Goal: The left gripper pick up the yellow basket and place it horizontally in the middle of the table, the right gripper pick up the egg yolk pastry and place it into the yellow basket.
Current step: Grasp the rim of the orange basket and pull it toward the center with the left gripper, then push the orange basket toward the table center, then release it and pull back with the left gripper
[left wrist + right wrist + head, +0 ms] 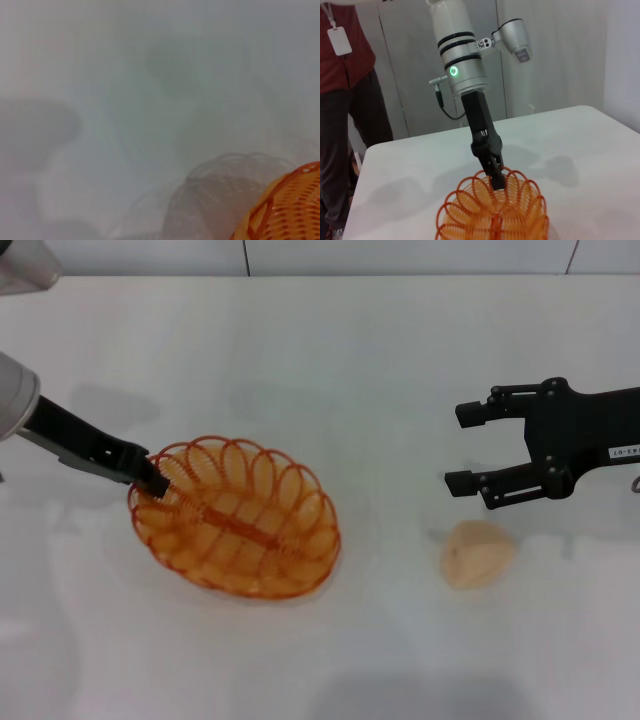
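— Where's the yellow basket [240, 523]?
— Mid-left on the table [330, 370] — the left gripper [150, 477] pinches its rim.
— And the right gripper [467, 448]?
— Fingers spread, hovering high up near the egg yolk pastry [477, 553], which lies right of the basket.

A person [345, 100] stands beyond the far edge of the bench, wearing a red top and dark trousers. A white badge [342, 41] hangs at the chest. Grey wall panels [415, 75] stand behind.
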`<action>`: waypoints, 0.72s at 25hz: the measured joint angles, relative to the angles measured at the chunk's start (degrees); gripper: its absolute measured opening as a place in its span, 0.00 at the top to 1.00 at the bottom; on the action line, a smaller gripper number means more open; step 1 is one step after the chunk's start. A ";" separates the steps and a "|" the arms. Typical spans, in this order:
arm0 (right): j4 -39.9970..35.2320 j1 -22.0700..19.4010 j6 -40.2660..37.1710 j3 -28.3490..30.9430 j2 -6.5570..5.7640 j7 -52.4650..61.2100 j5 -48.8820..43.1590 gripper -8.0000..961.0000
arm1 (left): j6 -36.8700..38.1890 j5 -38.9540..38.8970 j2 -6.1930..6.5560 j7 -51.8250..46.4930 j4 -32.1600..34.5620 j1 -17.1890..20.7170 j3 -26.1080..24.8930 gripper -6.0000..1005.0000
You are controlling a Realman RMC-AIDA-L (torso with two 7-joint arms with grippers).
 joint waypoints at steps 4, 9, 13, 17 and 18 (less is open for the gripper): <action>-0.01 -0.12 -0.03 0.02 -0.01 0.00 0.72 0.14 | -0.80 -2.21 -0.47 -4.36 -0.18 0.23 -0.10 0.91; -0.01 -0.20 -0.07 0.16 -0.04 0.00 0.95 0.14 | -1.20 -3.93 -0.75 -9.65 -0.13 0.47 -0.12 0.91; -0.05 -0.20 -0.14 0.18 -0.09 0.00 1.31 0.14 | -1.46 -5.56 -0.59 -13.85 0.09 0.48 -0.12 0.91; -0.10 -0.20 -0.62 0.18 -0.09 0.00 1.46 0.14 | -2.42 -6.90 -0.34 -16.87 0.20 0.49 -0.28 0.91; -0.12 -0.20 -0.67 0.18 -0.09 0.00 1.47 0.14 | -2.68 -7.07 -0.32 -17.47 0.20 0.49 -0.30 0.91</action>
